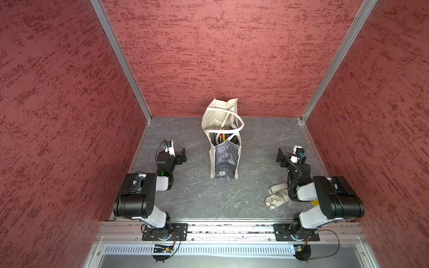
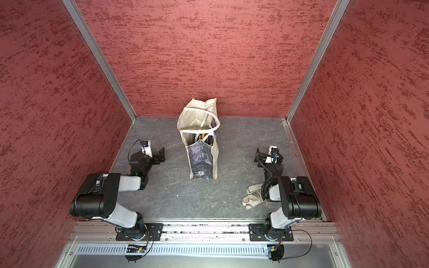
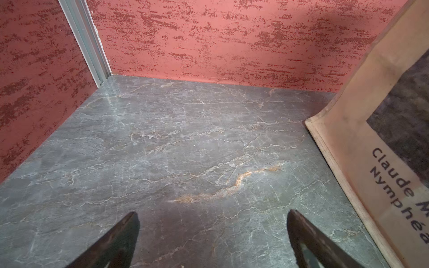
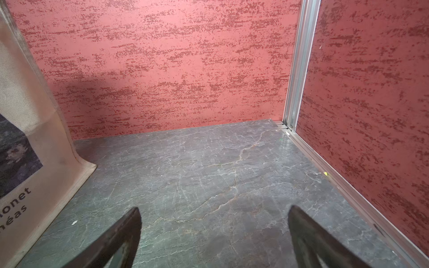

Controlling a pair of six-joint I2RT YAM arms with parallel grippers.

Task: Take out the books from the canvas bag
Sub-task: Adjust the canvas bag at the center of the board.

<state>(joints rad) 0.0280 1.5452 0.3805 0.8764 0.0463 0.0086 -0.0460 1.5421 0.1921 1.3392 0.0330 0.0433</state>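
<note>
canvas bag (image 1: 224,160): standing upright mid-counter (image 1: 197,199), toward the back wall; mouth gaping open upward; dark blue-grey print facing the front in both top views (image 2: 202,160); black lettering showing on its side in the left wrist view (image 3: 371,120) and on its side in the right wrist view (image 4: 27,120)
handle (image 1: 241,125): one loop arching across the open mouth; 2nd loop hard to trace
books (image 1: 222,138): sitting on edge inside the bag; only top edges showing thru the mouth in both top views (image 2: 204,137); yellow + dark edges showing; count can't be told
left claw (image 1: 183,156): hovering low over the counter on the bag's left side, near it w/o touching; jaws spreading wide, gripping nothing; bare counter showing btwn the fingers in the wrist view (image 3: 212,214)
right claw (image 1: 280,156): hovering low on the bag's right side, also apart from it; jaws gaping wide, carrying nothing; only bare counter lying btwn the fingers in the wrist view (image 4: 214,210)
pouch (image 1: 277,197): white, patterned; lying flat on the counter nr the front right, partly hiding under the right arm; well apart from the bag
walls: red mottled panels enclosing the counter on 3 sides
</note>
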